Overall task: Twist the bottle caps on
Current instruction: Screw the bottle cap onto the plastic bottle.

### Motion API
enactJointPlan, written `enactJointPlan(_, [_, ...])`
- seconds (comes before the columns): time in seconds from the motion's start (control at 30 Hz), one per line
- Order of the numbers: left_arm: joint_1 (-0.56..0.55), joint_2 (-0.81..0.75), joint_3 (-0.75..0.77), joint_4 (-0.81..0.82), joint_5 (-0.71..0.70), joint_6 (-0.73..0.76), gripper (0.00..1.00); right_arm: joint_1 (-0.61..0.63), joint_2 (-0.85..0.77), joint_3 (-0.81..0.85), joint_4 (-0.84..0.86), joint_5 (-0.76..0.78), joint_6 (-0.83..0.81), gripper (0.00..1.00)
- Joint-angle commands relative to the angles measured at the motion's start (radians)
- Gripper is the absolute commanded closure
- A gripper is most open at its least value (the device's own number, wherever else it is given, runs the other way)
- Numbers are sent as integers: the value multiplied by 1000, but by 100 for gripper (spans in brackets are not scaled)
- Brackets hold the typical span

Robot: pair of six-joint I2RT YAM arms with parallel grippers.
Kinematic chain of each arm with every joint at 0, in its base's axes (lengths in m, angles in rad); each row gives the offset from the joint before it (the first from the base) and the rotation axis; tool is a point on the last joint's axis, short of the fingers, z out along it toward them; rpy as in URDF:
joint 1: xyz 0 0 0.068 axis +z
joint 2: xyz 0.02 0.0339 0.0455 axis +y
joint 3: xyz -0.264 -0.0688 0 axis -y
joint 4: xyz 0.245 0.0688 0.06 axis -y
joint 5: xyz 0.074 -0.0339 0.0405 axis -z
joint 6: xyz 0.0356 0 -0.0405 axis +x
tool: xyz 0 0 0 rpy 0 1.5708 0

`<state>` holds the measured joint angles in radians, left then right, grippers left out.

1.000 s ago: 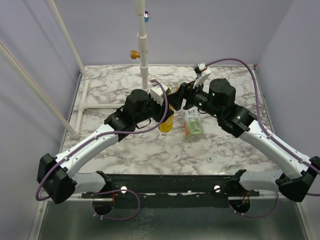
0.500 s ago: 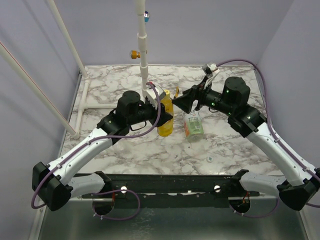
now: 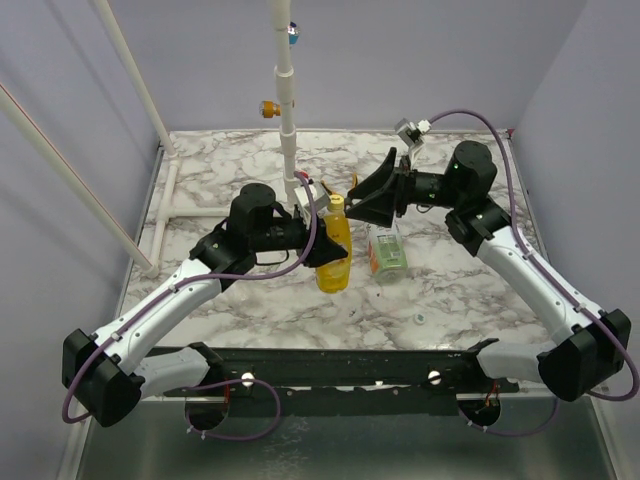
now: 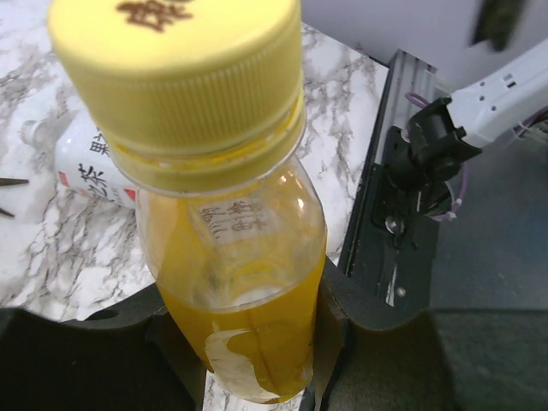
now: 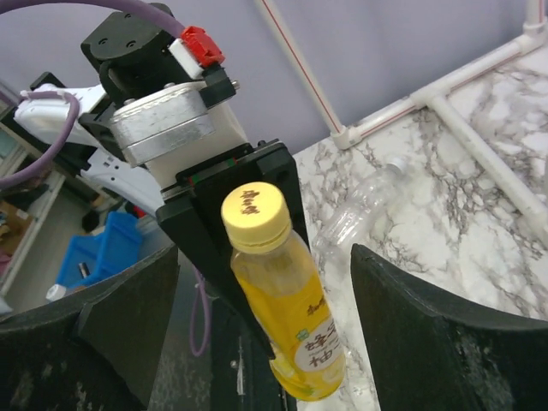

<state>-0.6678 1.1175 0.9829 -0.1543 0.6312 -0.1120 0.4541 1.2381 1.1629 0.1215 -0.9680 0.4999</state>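
Nearest me ran the black rail (image 3: pixel 330 365) with the two arms bolted to it, and just beyond it on the marble tabletop (image 3: pixel 250 310) lay one whitish cap (image 3: pixel 420 319), loose and well apart from everything else. I counted two caps for certain: that one, and the yellow cap (image 3: pixel 337 201) sitting on the neck of the yellow bottle (image 3: pixel 335 250). Of bottles I made out three. The yellow one was held tilted in the left tool (image 3: pixel 322 248), which was clamped on its body. The labelled bottle (image 3: pixel 386 252), green and white, lay flat on the tabletop just beside it. The third, a bare clear bottle (image 5: pixel 364 205), lay further off near the white pipe frame (image 3: pixel 165 215); from above, the left arm hid it from me. The right tool (image 3: pixel 360 200) hung just beside the yellow cap with its fingers (image 5: pixel 445 342) well apart, touching nothing. Behind that tool showed a sliver of something yellow-handled (image 3: pixel 352 184), too hidden to name. Furthest back rose one white pole (image 3: pixel 287 110) carrying one orange fitting (image 3: pixel 268 108) and, higher up, one blue fitting (image 3: pixel 292 34).
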Motion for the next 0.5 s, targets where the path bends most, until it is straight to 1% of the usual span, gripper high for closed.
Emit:
enactJointPlan(0.0, [4,-15,-4,15,123,-13,100,-5,51,-25,173,-119,114,17])
enactJointPlan(0.17, [4,-7,0,17,148,-20,100,-5,79,-31,257,-139,171,19])
enactJointPlan(0.27, [4,2,3,23,168,-25,100,-5,84,-39,301,-150,200,23])
enactJointPlan(0.33, [3,8,3,29,178,-30,100,-3,87,-41,317,-153,214,27])
enactJointPlan(0.47, [4,22,5,52,195,-44,100,3,91,-42,321,-155,218,31])
